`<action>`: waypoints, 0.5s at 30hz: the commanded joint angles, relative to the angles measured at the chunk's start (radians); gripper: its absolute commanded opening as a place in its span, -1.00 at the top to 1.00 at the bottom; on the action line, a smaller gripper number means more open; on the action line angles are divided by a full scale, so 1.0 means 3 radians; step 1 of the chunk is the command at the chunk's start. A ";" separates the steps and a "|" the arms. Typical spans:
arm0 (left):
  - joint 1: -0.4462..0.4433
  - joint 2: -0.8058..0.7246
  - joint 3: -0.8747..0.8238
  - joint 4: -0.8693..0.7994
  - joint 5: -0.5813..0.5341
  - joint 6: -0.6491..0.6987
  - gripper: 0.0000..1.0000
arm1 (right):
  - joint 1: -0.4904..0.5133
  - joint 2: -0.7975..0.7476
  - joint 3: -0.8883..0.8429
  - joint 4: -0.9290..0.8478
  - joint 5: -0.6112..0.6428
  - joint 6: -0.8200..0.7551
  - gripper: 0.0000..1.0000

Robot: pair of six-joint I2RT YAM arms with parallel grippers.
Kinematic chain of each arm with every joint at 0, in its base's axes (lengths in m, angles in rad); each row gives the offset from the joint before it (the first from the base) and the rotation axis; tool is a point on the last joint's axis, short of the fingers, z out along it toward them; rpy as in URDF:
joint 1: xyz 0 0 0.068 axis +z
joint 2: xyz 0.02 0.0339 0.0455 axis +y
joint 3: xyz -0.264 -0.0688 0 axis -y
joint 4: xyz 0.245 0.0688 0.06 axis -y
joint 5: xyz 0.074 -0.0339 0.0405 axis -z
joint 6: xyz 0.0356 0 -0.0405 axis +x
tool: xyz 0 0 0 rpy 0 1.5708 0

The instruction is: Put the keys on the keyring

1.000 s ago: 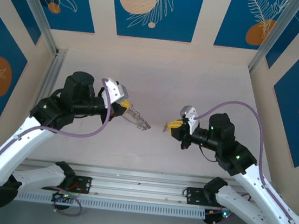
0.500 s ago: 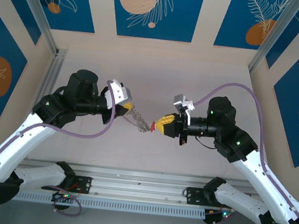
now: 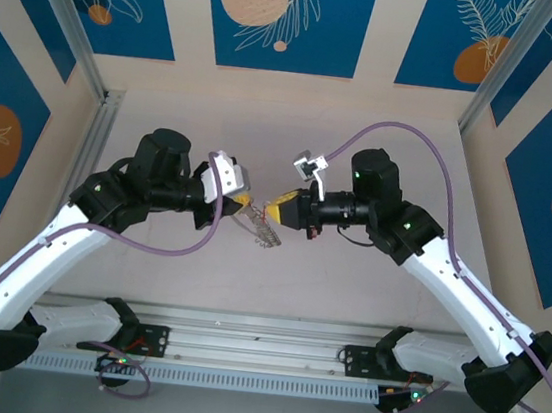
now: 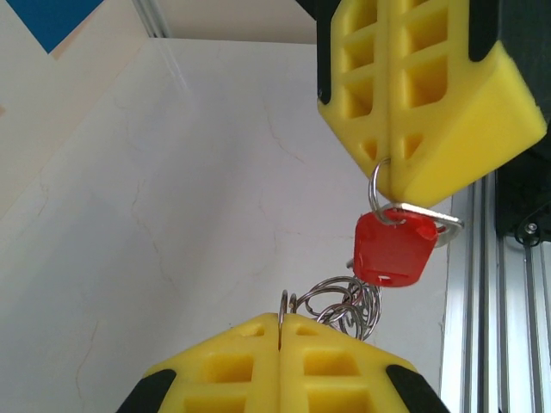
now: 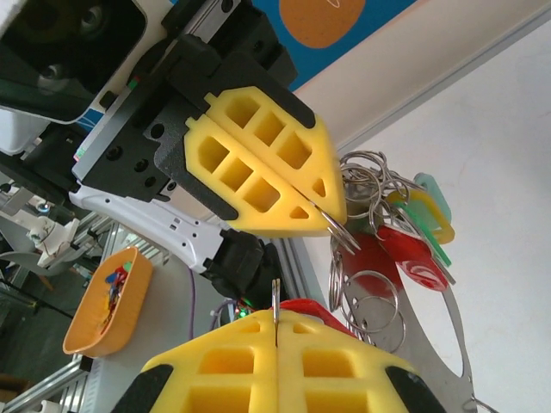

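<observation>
Top external showed the pale table (image 3: pixel 385 139) with open room from 9 round to 3 o'clock, out to its walled edges; the left arm (image 3: pixel 38 258) and right arm (image 3: pixel 457 289) met above its middle; the left gripper (image 3: pixel 243 202), pads pressed together, pinched the keyring (image 3: pixel 262 231), which hung at its 5 o'clock; the right gripper (image 3: pixel 274 211), almost tip to tip at its 3 o'clock, was clamped on the small ring carrying the red key (image 4: pixel 393 249); a green key (image 5: pixel 431 196) and a yellow key (image 5: pixel 442 227) dangled among the rings.
</observation>
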 commanded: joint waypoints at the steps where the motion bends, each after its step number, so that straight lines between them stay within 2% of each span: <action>1: -0.0046 -0.0016 0.0116 0.0193 0.0068 0.0023 1.00 | 0.0050 0.0046 -0.0006 0.0185 0.0009 0.0145 1.00; 15: -0.0099 -0.0041 0.0086 0.0208 0.0071 0.0013 1.00 | 0.0120 0.0273 0.0012 0.0271 0.0058 0.0262 1.00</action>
